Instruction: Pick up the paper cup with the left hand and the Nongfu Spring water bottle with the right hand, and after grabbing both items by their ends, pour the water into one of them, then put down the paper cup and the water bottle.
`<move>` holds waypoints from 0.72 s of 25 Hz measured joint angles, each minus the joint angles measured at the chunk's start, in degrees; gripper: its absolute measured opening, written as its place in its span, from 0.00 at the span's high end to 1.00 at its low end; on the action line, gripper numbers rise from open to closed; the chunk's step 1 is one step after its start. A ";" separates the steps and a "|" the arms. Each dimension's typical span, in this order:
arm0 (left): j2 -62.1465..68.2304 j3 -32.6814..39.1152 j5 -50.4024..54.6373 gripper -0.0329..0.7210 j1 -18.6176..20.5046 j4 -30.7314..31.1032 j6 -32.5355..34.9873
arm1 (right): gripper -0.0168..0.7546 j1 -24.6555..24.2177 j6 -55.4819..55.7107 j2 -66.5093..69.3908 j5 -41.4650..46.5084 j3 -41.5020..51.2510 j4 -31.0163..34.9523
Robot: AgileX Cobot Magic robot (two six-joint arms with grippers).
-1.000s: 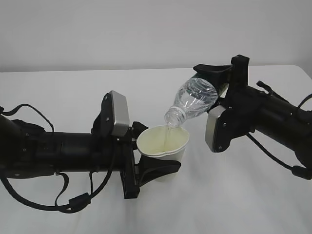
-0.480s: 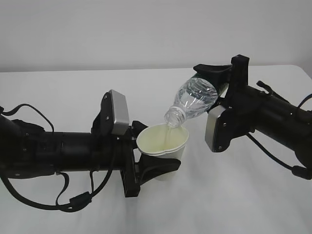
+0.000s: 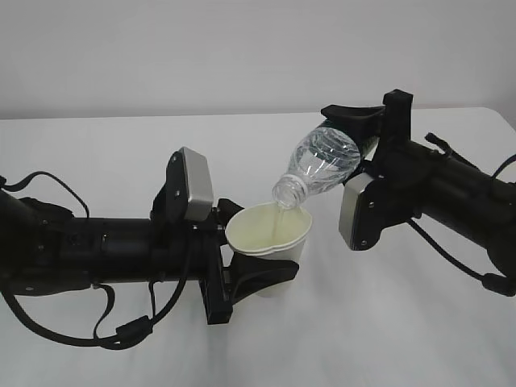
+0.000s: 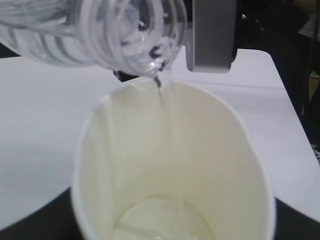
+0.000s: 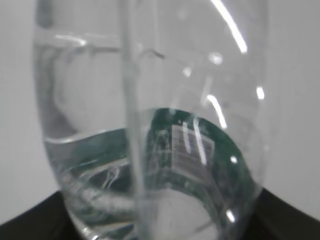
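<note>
My left gripper (image 3: 258,260) is shut on the upper part of the white paper cup (image 3: 270,235), holding it upright just above the table. In the left wrist view the cup (image 4: 125,165) fills the frame, and clear water (image 4: 161,222) pools at its bottom. My right gripper (image 3: 355,139) is shut on the base end of the Nongfu Spring water bottle (image 3: 324,164). The bottle is tilted neck-down over the cup's far rim. A thin stream of water (image 3: 281,216) falls from the neck (image 4: 150,62) into the cup. The right wrist view looks along the bottle (image 5: 150,125), with its green label (image 5: 192,145) showing through.
The white table (image 3: 403,322) spreads under both arms, with a pale wall behind. The right arm's grey wrist-camera box (image 3: 359,211) hangs close to the cup's right side. The left arm's box (image 3: 193,189) sits to the left of the cup. Cables (image 3: 121,330) trail under the left arm.
Both arms hold almost still. The bottle stays tilted and water keeps running into the cup.
</note>
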 joint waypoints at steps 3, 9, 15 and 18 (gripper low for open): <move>0.00 0.00 0.00 0.36 0.00 -0.10 0.00 | 0.37 0.00 -0.10 0.00 0.00 -0.37 0.00; 0.00 0.00 0.00 0.36 0.00 -0.10 0.00 | 0.37 0.00 -0.10 0.00 0.00 -0.75 0.06; 0.00 0.00 0.00 0.37 0.00 -0.10 -0.03 | 0.37 0.00 -0.13 0.00 0.00 -0.75 0.06; 0.00 0.00 0.00 0.37 0.00 -0.22 -0.03 | 0.37 0.00 -0.13 0.00 0.00 -0.75 0.06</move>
